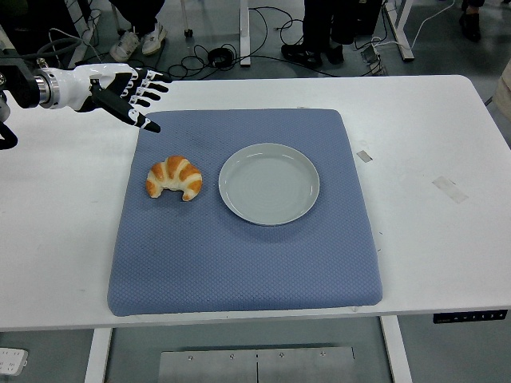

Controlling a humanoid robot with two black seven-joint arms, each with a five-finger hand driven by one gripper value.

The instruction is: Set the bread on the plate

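Croissant (pixel 174 178) sits lower right of the left hand (pixel 120 88), fingers spread, empty; plate (pixel 269 183) just right, nothing between.

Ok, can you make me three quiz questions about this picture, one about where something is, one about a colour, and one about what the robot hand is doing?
1. Where is the croissant?
A. on the plate
B. on the mat, left of the plate
C. in the robot hand

2. What colour is the mat?
A. blue
B. red
C. green

3. What is the left robot hand like?
A. holding the croissant
B. open, holding nothing
C. resting on the plate

Answers: 1 B, it lies beside the empty plate. 2 A, the mat is blue. 3 B, fingers spread, above the mat's far left corner.
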